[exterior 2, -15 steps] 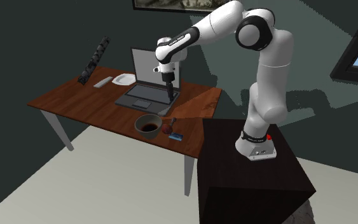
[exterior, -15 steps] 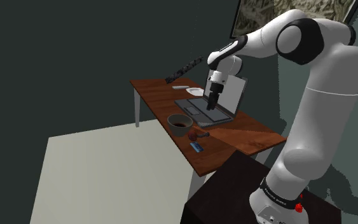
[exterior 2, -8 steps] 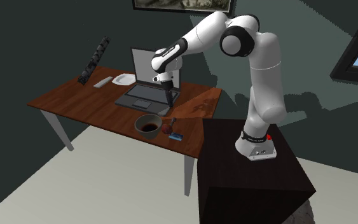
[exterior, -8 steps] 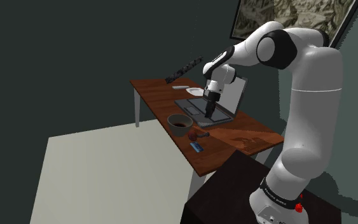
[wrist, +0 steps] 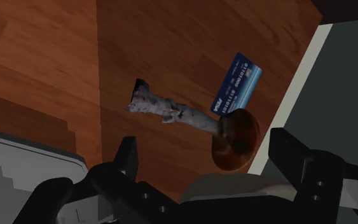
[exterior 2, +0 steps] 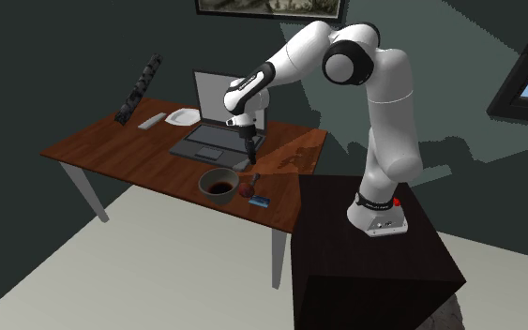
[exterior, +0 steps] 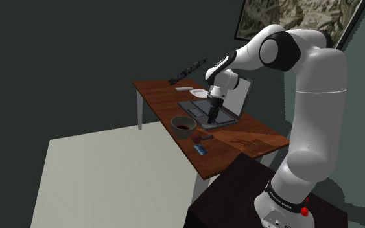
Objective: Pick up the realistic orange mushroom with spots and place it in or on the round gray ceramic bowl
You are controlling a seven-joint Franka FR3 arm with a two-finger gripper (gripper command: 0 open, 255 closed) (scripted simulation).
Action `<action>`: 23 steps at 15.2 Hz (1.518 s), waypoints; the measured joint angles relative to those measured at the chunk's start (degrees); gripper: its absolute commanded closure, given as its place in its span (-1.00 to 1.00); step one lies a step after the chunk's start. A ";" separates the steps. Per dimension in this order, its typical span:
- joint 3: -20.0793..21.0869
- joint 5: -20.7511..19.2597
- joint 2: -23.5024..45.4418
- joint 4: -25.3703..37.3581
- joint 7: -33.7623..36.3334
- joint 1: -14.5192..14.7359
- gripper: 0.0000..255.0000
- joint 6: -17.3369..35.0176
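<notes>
One bowl (exterior: 183, 124), dark inside. The mushroom (wrist: 182, 116) lies flat beside it, cap nearest, stem pointing away; gripper (wrist: 205, 141) fingers apart.

A home study: wooden desk (exterior: 161, 97), open laptop (exterior 2: 210, 141), framed wall picture (exterior: 271, 13).

Table (wrist: 44, 57): wood, red-brown, plank grain visible, low sheen. Mushroom (wrist: 196, 121): cap glossy, brown-orange; stem pale, rough, mottled. Card (wrist: 236, 83) beside cap: smooth, blue, printed, plastic look. Gripper (wrist: 206, 149): matt black. Arm (exterior: 317, 97), right of shoulder view: white, smooth, glossy shell. Laptop (exterior: 197, 107): grey, matt. Bowl (exterior: 173, 122), frame centre: dull grey rim.
</notes>
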 measured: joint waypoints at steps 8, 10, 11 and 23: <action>0.00 0.02 0.01 -0.03 -0.02 0.00 1.00 0.05; 0.00 0.02 0.01 -0.03 -0.02 0.00 1.00 0.05; 0.00 0.02 0.01 -0.03 -0.02 0.00 1.00 0.05; 6.91 -4.92 -2.87 -18.55 -35.13 2.85 -1.00 34.55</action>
